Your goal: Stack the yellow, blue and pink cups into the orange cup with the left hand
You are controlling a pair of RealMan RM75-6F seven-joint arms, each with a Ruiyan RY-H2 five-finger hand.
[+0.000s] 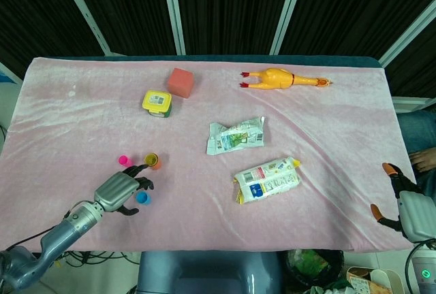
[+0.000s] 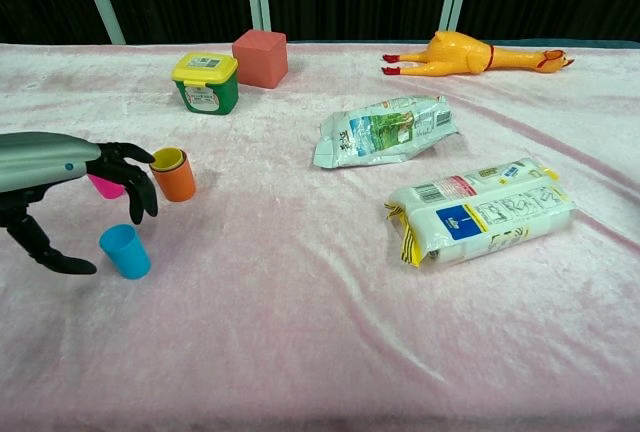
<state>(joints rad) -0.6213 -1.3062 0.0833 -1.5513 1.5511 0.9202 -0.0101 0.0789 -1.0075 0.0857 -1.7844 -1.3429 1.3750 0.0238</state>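
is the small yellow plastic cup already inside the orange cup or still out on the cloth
Inside. In the chest view the small yellow plastic cup sits nested in the orange cup, only its rim showing above the orange rim.

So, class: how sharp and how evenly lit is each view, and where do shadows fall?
Head view: sharp, even light, with a faint shadow under the left hand beside the small blue plastic cup. Chest view: also sharp; the yellow rubber chicken and white snack packet cast soft shadows; no glare on the pink cloth.
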